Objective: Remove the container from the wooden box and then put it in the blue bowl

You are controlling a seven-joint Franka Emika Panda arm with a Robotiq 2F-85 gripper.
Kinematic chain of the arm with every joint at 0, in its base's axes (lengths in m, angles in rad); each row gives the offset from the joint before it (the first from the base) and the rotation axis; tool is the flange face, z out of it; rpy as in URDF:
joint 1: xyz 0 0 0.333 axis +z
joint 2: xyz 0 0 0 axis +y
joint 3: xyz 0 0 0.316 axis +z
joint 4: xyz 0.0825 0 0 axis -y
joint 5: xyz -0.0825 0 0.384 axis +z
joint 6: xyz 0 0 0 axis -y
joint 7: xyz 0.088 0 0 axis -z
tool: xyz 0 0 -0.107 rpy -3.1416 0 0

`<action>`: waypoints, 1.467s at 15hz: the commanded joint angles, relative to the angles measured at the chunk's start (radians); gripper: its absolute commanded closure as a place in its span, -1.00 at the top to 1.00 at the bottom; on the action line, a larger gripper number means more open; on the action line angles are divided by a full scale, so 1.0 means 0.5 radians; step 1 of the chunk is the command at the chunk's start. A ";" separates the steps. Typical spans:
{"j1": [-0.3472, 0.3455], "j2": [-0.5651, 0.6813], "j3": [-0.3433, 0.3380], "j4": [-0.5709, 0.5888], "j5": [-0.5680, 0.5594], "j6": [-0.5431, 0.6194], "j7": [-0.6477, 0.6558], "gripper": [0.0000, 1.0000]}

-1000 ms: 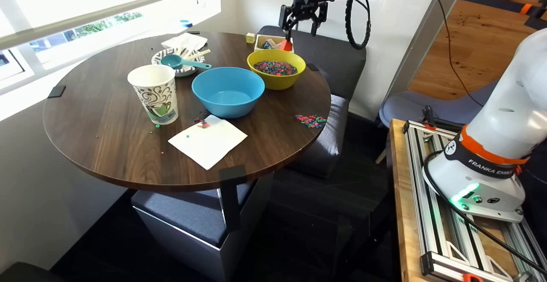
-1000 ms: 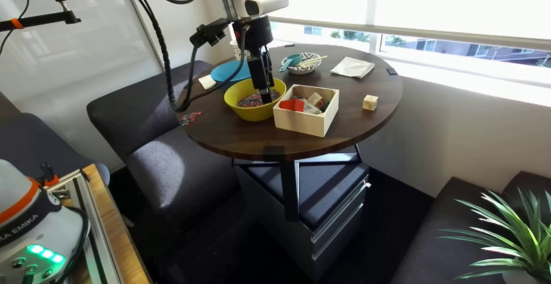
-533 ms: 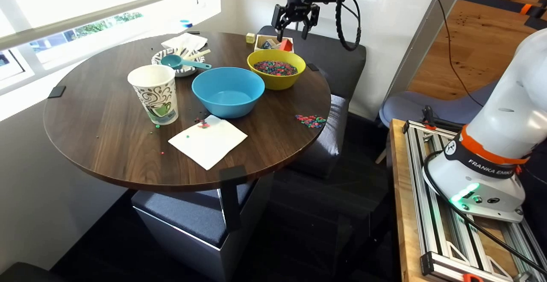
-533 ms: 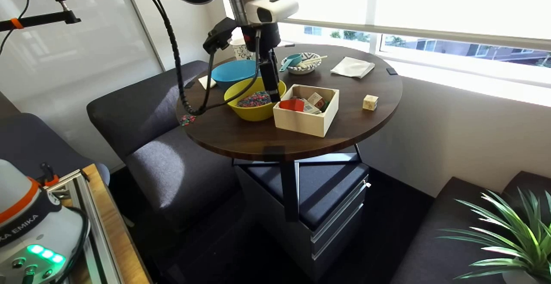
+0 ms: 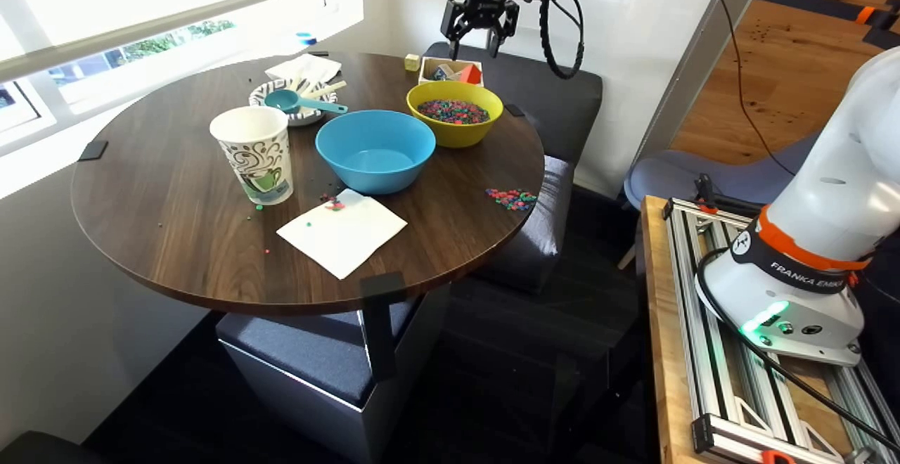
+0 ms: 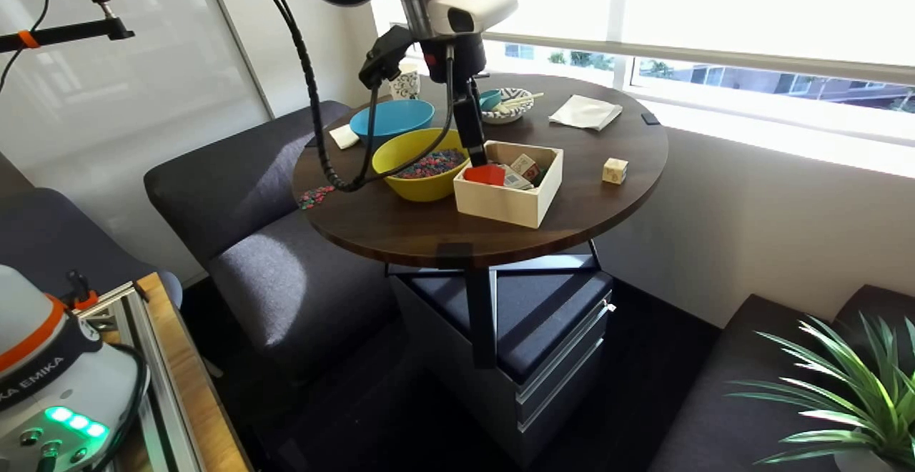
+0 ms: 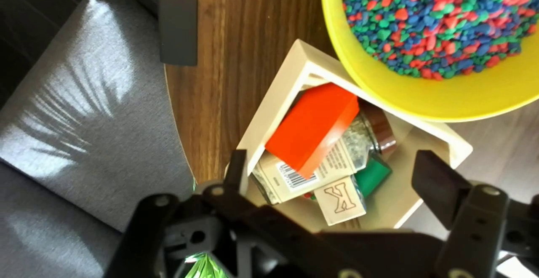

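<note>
The pale wooden box [image 6: 500,204] stands on the round table against the yellow bowl. In the wrist view the box [image 7: 278,94] holds a glass jar [image 7: 343,158] with a brown lid and a barcode label, lying on its side. A red-orange block [image 7: 313,126] lies over part of the jar. A letter cube [image 7: 340,202] and a green piece [image 7: 372,175] lie beside it. My gripper [image 7: 331,164] [image 5: 473,53] is open and empty above the box, its fingers on either side of these things. In both exterior views it hangs over the box [image 6: 477,161]. The blue bowl [image 5: 376,158] looks empty.
The yellow bowl [image 6: 422,187], full of coloured pebbles, touches the box. A paper cup [image 5: 253,158], a napkin [image 5: 342,232] and a patterned bowl [image 5: 302,118] with a teal scoop stand farther along the table. A wooden cube [image 6: 615,170] lies near the box. Loose pebbles [image 5: 511,200] lie near the edge.
My open gripper has moved from over the yellow bowl's side toward the box, leftward in an exterior view and rightward in an exterior view from the opposite side. The objects have not moved.
</note>
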 commanded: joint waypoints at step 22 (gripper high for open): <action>0.028 0.238 0.001 0.120 0.419 0.130 0.045 1.00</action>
